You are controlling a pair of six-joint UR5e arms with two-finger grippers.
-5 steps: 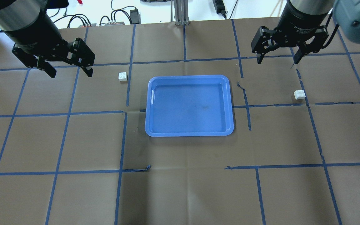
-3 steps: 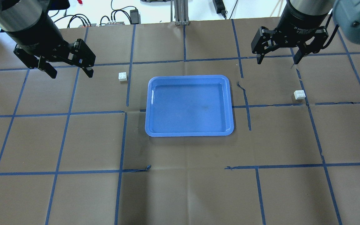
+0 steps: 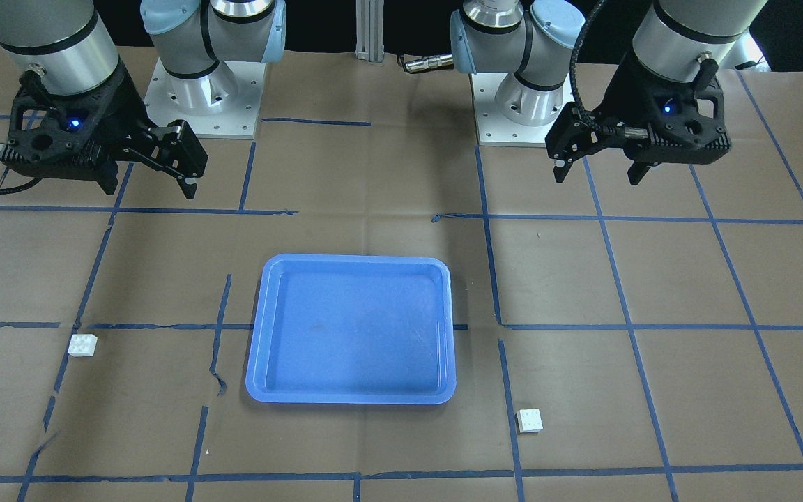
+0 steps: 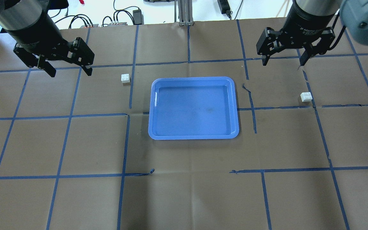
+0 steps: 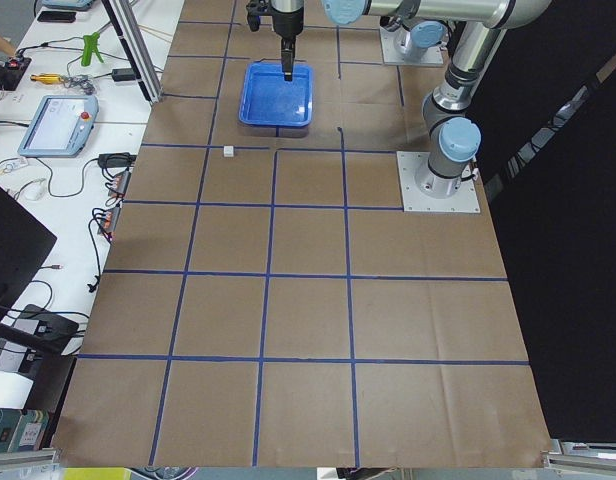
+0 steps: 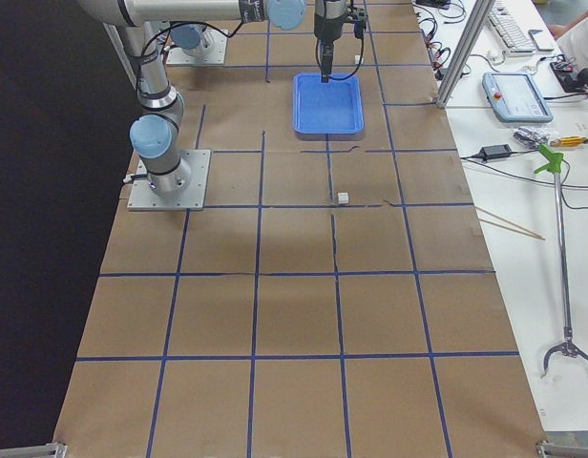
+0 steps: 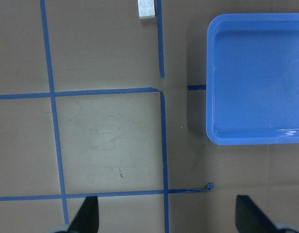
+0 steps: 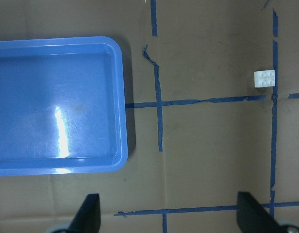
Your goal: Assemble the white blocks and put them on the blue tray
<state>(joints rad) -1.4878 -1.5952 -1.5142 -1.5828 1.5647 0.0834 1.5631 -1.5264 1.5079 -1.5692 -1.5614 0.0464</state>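
Front view: we log blue tray (image 3: pixel 353 259) mid-frame; 1st white block (image 3: pixel 83 345) left-centre, 2nd white block (image 3: pixel 530 420) lower right, both off tray on brown paper (image 3: pixel 373 453). Overhead: left gripper (image 4: pixel 70 73) upper left, right gripper (image 4: pixel 283 63) upper right, both w/ jaws spread wide. Wrist views: tray plus one block each.

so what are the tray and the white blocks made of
The blue tray: likely moulded plastic, glossy; a bright glare streak and fine scuffs show on its floor. The left white block and right white block: probably hard plastic too, judging by the moulded round studs; no shine visible, but they are too small to be sure.
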